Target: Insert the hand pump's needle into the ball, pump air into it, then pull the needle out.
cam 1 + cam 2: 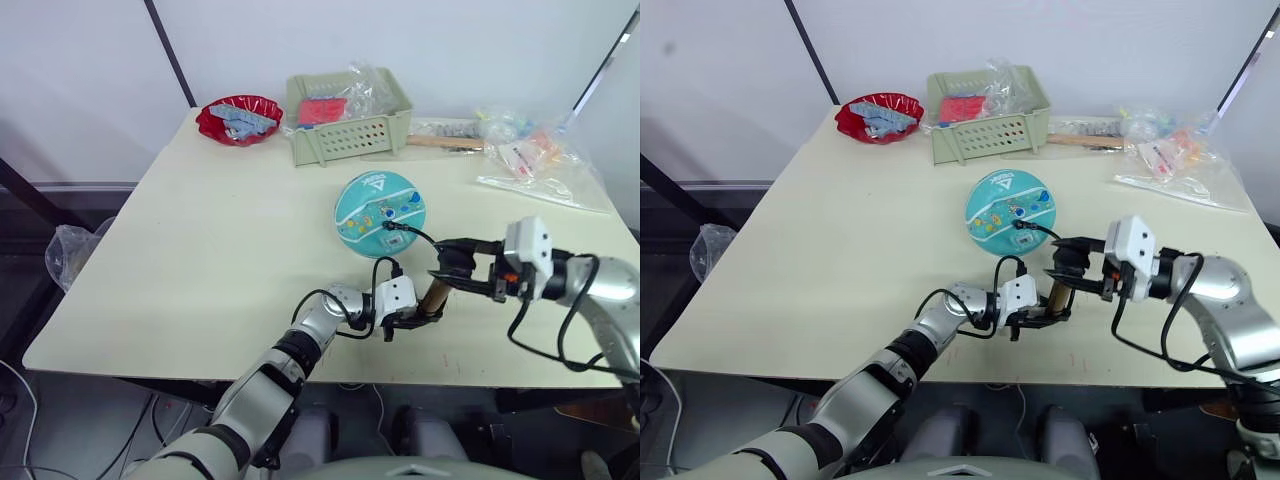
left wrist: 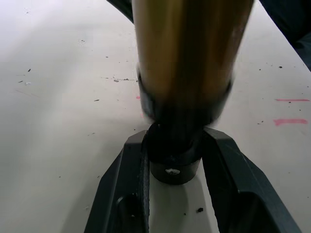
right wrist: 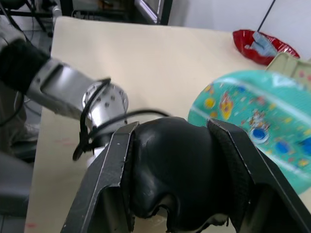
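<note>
Now left gripper point(image 2: 175, 165) pinches black bottom cap of pump point(image 1: 434, 296), low on table point(image 1: 200, 260) near front edge. Right gripper point(image 3: 172, 194) is clamped on black handle point(image 3: 170, 170) at pump's upper end. Pump stands tilted between both grippers. Thin hose point(image 1: 415, 235) runs from pump up to ball point(image 1: 380, 213); needle itself too small to tell. Ball rests on table just behind pump, in front of green basket point(image 1: 350, 135).

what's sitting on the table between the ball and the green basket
Nothing: in the left eye view the stretch of table between the ball and the green basket is bare.
</note>
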You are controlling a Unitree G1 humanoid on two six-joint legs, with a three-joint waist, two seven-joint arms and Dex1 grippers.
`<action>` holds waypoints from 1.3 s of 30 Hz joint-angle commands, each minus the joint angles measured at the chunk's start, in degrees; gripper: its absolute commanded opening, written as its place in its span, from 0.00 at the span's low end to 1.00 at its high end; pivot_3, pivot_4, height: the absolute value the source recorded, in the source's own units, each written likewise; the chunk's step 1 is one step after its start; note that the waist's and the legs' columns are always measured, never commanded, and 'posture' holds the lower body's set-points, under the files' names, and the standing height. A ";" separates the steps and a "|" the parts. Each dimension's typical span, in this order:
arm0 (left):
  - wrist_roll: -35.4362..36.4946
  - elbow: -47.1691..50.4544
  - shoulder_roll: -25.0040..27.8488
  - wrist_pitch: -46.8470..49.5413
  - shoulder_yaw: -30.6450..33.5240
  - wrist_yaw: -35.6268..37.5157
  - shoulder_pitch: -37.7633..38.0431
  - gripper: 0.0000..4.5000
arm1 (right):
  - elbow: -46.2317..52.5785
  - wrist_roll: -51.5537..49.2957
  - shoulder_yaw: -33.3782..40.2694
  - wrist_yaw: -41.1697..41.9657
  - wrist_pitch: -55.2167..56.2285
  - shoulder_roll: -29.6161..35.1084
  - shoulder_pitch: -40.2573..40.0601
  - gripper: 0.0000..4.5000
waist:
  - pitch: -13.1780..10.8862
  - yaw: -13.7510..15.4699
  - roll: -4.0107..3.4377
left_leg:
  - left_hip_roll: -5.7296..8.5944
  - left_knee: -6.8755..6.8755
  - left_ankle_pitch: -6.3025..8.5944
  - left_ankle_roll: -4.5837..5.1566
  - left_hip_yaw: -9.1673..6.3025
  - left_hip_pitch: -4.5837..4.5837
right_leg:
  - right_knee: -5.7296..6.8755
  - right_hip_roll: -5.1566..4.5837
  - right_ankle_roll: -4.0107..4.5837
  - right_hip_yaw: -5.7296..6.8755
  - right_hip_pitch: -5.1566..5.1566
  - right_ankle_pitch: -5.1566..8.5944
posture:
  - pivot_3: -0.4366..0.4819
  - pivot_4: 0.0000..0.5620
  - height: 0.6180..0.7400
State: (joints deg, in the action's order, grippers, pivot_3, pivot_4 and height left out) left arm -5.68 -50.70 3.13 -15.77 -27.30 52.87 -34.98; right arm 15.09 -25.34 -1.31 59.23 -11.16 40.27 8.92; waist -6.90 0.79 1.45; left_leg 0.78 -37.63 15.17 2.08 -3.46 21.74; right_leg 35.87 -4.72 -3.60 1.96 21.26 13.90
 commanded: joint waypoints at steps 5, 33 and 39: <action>-5.75 -6.35 2.61 3.20 -2.91 -0.60 3.32 0.24 | -4.97 3.13 -1.97 0.75 2.59 -0.66 -2.04 0.37 | 0.07 -0.01 0.00 | -0.01 0.00 0.00 0.00 -0.01 -0.03 | 0.00 0.02 0.02 -0.02 -0.01 0.02 | 0.48 0.27 1.00; -6.03 -7.41 2.67 2.44 -2.90 -0.20 2.90 0.24 | 5.48 -26.44 18.26 -1.69 -28.34 14.78 23.60 0.37 | -0.98 0.10 -0.58 | 0.14 -0.03 -0.01 0.01 0.04 0.49 | -0.01 -0.28 0.19 -0.05 0.39 -0.15 | 0.48 0.27 1.00; -5.91 -6.94 2.73 2.51 -2.77 -0.14 3.16 0.24 | 6.03 -16.31 10.50 0.88 -22.21 13.57 13.42 0.37 | -0.79 0.07 -0.30 | 0.13 -0.01 -0.01 0.01 -0.04 0.50 | -0.03 -0.22 0.18 0.07 0.36 -0.14 | 0.48 0.27 1.00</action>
State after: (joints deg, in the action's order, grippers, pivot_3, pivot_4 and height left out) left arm -6.00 -50.67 2.94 -17.75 -27.33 53.18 -35.54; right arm 21.30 -45.94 11.56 59.72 -35.34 54.11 24.36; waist -7.70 0.86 1.15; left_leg 0.91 -37.64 15.16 2.08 -3.47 22.21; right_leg 35.84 -4.94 -3.44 2.00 21.62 13.75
